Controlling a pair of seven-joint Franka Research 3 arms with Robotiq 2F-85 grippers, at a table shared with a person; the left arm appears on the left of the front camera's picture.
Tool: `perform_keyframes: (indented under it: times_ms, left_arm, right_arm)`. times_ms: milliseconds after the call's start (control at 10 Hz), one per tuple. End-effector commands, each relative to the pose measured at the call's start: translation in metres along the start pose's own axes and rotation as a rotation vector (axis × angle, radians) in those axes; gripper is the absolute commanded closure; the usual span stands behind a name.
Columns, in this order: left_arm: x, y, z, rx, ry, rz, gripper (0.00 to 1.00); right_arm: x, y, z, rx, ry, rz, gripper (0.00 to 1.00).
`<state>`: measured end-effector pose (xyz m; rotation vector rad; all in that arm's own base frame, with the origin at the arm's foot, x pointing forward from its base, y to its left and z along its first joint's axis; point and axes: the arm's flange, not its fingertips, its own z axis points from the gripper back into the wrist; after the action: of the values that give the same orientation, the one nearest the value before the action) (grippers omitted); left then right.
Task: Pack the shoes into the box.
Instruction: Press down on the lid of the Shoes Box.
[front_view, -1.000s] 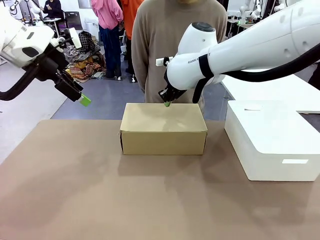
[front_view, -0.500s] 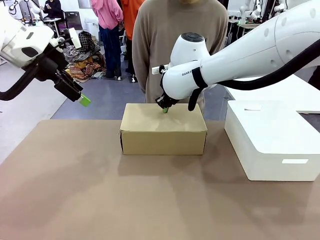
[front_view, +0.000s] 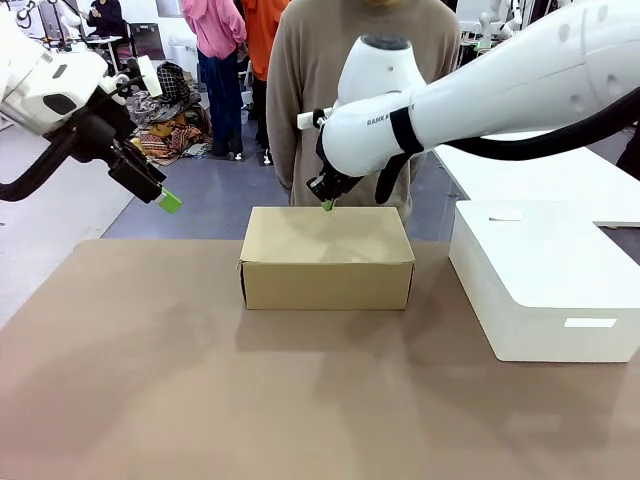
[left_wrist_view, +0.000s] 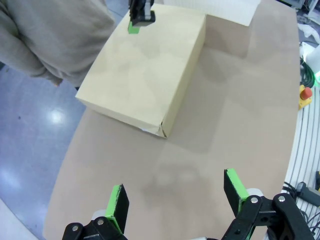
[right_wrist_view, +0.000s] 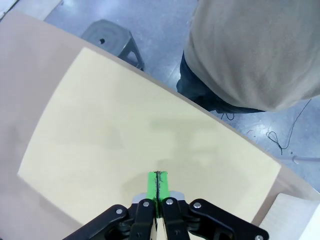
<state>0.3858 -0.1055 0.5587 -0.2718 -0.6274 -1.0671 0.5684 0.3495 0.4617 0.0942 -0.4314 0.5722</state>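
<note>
Lifted off the closed tan cardboard shoebox (front_view: 327, 256), the right gripper (front_view: 327, 205) – pads pressed together, empty – is held just above its far edge, likely after pressing the lid

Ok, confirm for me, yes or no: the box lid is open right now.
No. In the front view the box has its flat lid shut, with the right end effector closed just above its far edge.

A brown table (front_view: 180, 400) fills the near scene. A large white rectangular block (front_view: 545, 285) sits on its right side. A person in a beige sweater (front_view: 350, 80) stands at the far edge. A grey stool (right_wrist_view: 111, 37) stands on the blue-grey floor (front_view: 200, 215) beside the person.
</note>
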Motion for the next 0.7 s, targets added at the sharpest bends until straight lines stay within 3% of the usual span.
perform_keyframes:
  times_ms: [0, 600]
  left_arm:
    - [0.000, 0.000, 0.003, -0.002, 0.016, 0.008, 0.00]
    - [0.000, 0.000, 0.003, -0.002, 0.016, 0.008, 0.00]
  right_arm:
    - [-0.027, -0.005, 0.014, 0.026, -0.002, 0.032, 1.00]
    - [-0.105, -0.009, 0.084, 0.048, -0.022, 0.158, 1.00]
